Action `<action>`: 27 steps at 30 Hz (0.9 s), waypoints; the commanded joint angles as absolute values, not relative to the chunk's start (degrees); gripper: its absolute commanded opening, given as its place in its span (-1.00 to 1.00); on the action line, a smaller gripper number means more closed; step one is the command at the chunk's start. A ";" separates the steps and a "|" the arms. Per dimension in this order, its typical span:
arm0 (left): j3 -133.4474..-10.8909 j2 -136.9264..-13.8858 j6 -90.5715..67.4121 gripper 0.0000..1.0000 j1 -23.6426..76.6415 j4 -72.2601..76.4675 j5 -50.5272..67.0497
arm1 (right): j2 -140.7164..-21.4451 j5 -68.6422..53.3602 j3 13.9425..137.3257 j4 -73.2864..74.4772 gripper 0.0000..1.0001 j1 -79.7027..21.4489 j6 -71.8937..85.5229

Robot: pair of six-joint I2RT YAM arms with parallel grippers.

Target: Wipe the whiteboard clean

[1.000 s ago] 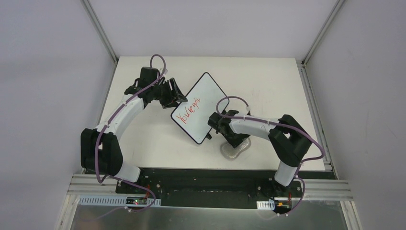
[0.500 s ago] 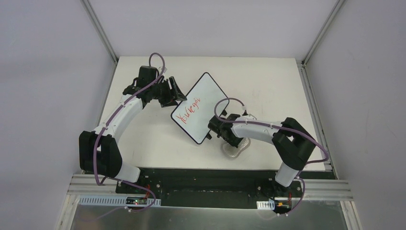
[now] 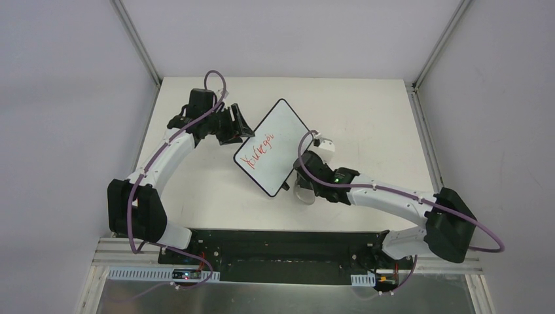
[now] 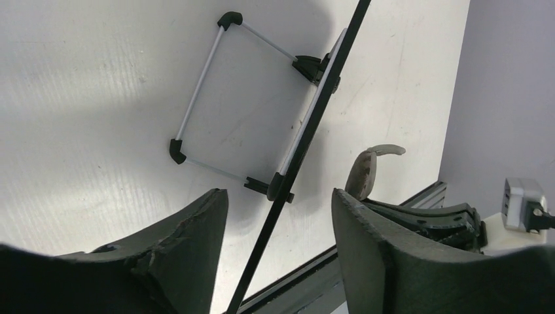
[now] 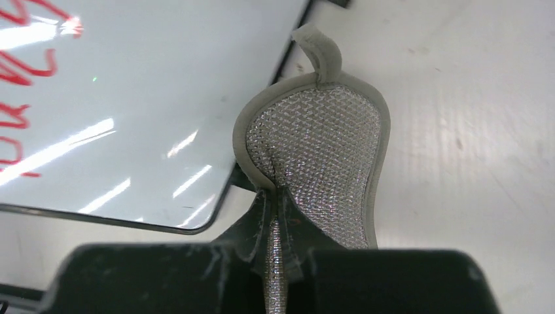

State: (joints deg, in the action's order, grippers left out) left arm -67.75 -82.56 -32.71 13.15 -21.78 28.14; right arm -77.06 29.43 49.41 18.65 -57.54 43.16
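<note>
1. White tabletop fills the work area, with plain grey walls on three sides.
2. Hidden or unclear items:
   - In the top view the grey sparkly pad is mostly covered by the right arm; only a small part shows under the wrist.
   - The right gripper fingertips cannot be made out from above.
   - The red handwriting is too small to read. The right wrist view cuts it off at the left frame edge.
   - The left wrist view shows the whiteboard edge-on only, as a thin black line; its face is not visible there.
3. The whiteboard sits between the two grippers. Its long axis runs diagonally, from the left gripper's side away toward the far right.
4. A wire stand lies on the table behind the board, on the left gripper's side. The written face is turned toward the right gripper.
5. The left gripper is just beside the board's long edge. Its jaws stand apart, and the board edge passes between them in the wrist view; contact cannot be confirmed.
6. The right gripper is clamped on the pad, which stands just beside the board's near corner.
</note>
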 commanded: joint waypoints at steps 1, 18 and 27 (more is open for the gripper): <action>-69.96 -82.77 -30.18 0.10 13.36 -21.16 28.79 | -79.99 24.93 54.66 6.03 -1.00 -57.26 31.32; -70.51 -86.78 -28.83 -0.34 14.06 -20.07 30.62 | -99.33 15.12 76.41 -2.11 -1.00 -45.03 19.39; -72.74 -88.15 -23.74 -0.84 15.04 -24.44 25.32 | -103.54 8.38 74.75 -12.12 -1.00 -49.32 16.26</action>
